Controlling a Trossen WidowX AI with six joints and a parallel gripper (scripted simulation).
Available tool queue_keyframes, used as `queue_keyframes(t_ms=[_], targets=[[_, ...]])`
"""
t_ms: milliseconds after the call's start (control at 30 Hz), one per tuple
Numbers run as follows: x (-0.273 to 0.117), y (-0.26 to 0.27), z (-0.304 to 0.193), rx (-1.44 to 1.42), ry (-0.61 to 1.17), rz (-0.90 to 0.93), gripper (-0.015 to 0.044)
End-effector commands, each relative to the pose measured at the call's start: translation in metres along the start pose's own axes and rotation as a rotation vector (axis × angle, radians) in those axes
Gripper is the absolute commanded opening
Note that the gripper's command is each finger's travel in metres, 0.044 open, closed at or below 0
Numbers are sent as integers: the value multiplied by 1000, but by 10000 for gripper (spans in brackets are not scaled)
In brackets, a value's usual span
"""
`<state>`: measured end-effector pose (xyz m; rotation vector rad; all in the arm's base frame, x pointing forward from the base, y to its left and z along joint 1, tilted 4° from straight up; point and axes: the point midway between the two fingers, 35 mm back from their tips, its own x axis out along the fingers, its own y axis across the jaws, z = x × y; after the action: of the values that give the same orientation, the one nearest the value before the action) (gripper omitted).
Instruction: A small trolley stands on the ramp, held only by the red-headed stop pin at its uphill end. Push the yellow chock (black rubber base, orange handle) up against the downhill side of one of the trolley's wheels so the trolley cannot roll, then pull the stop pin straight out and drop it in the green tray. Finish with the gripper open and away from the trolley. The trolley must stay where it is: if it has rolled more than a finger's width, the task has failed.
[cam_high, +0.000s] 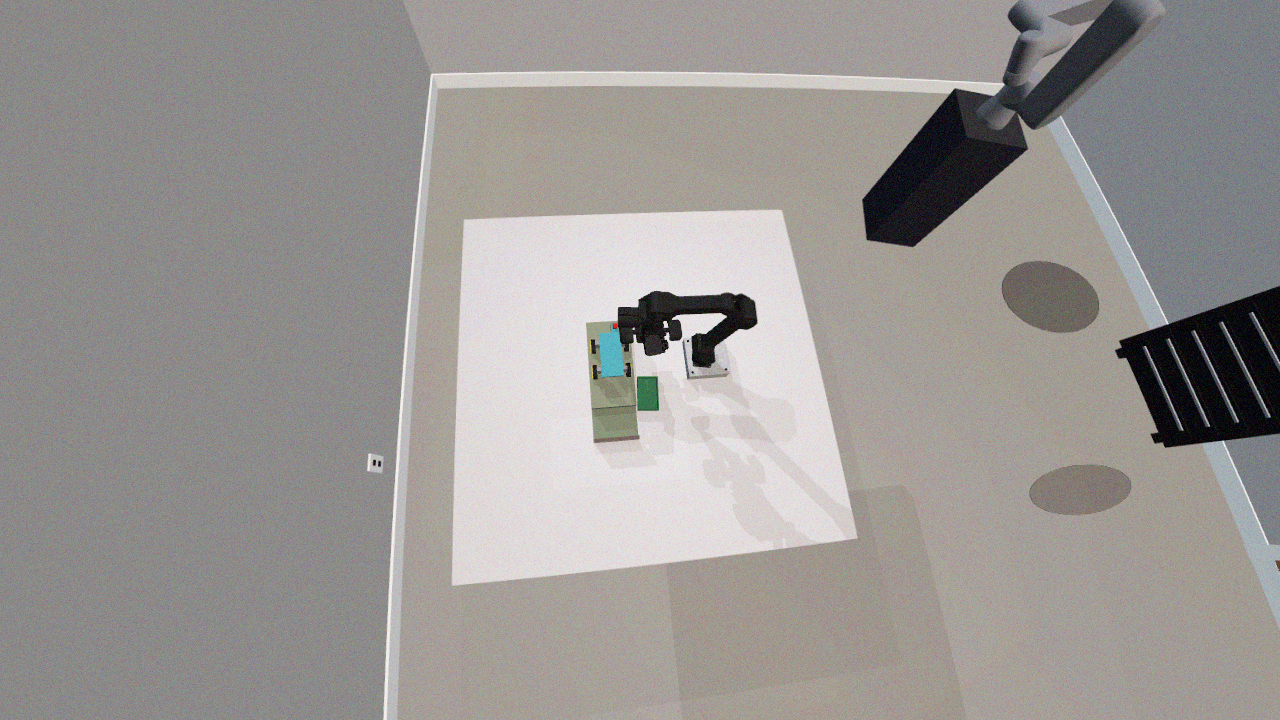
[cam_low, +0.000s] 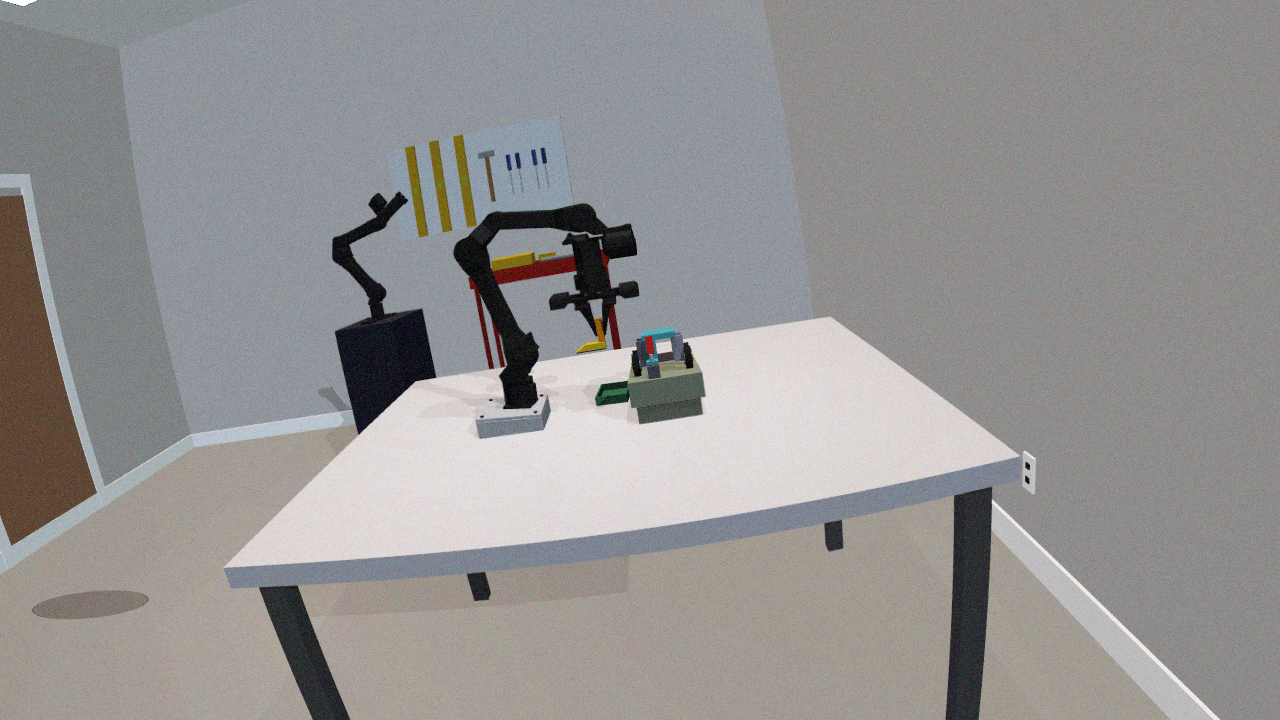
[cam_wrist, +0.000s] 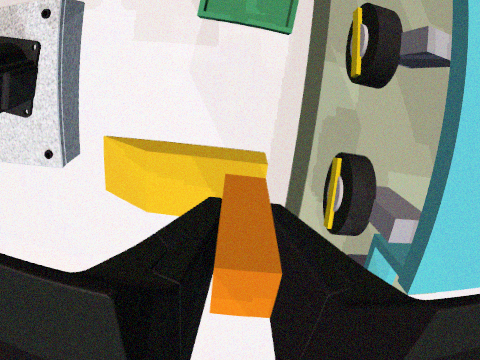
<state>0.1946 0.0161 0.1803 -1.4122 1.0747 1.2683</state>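
Tool (cam_high: 656, 345) (cam_low: 598, 334) (cam_wrist: 243, 214) clenched on the orange handle (cam_low: 600, 330) (cam_wrist: 247, 225) of the yellow chock (cam_low: 590, 347) (cam_wrist: 175, 167), which hangs above the desk (cam_high: 537, 501) (cam_low: 626, 474) (cam_wrist: 150, 100), beside the ramp (cam_high: 614, 422) (cam_low: 666, 387) (cam_wrist: 415, 125) and clear of the wheels. The blue trolley (cam_high: 611, 354) (cam_low: 660, 334) (cam_wrist: 462, 150) stands on the ramp, the red-headed stop pin (cam_high: 614, 325) (cam_low: 649, 345) at its uphill end. The green tray (cam_high: 648, 394) (cam_low: 613, 393) (cam_wrist: 245, 22) sits on the desk, just beside the ramp

2 views stand far off; wrist looks down closely.
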Motion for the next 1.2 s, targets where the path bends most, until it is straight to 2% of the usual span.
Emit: queue_keyframes(t_ms=[0, 1167], targets=[[2, -3, 12, 2, 2, 1, 0], [14, -23, 132, 3, -11, 0, 0]])
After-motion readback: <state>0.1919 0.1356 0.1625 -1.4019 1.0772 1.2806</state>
